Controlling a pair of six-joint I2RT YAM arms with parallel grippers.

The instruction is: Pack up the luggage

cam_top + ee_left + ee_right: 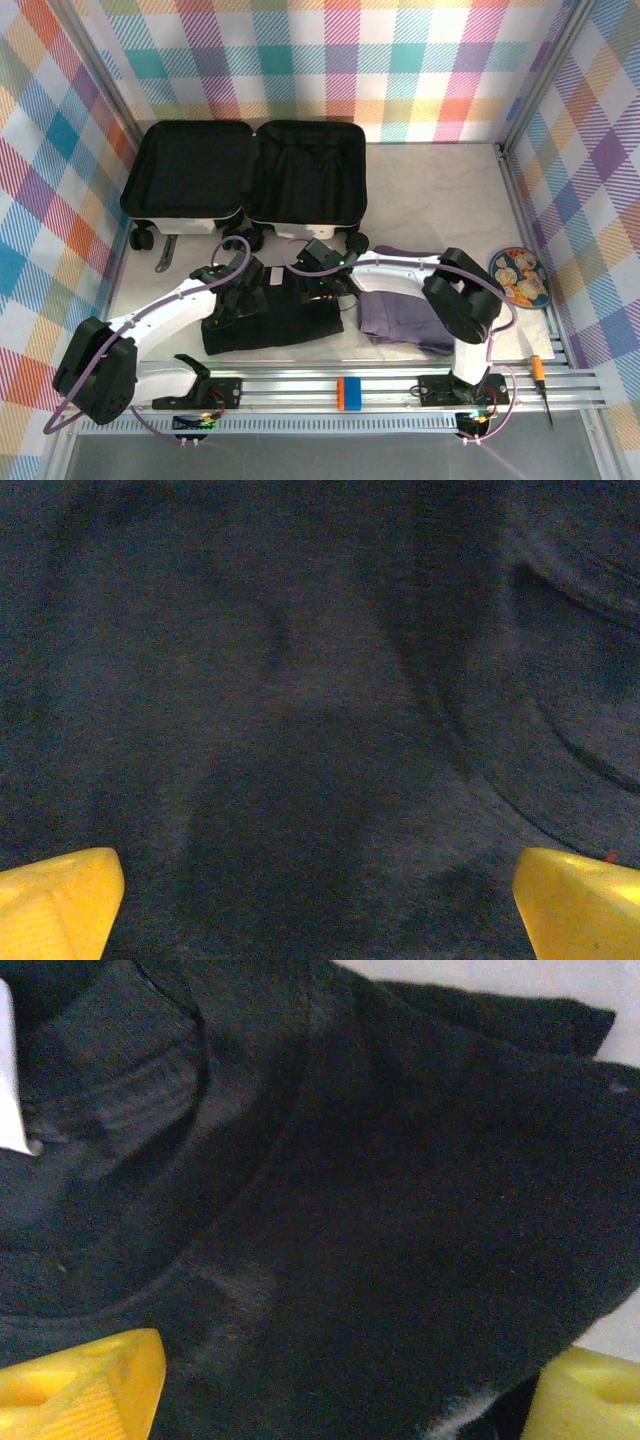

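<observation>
Luggage open flat, left jaws and right jaws spread over black garment, white collar tag unreadable.

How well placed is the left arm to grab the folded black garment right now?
Likely well placed, yes. The left arm ends right over the black garment with its jaws wide open. The left wrist view shows dark fabric close beneath them, and nothing seems to lie in between.
</observation>
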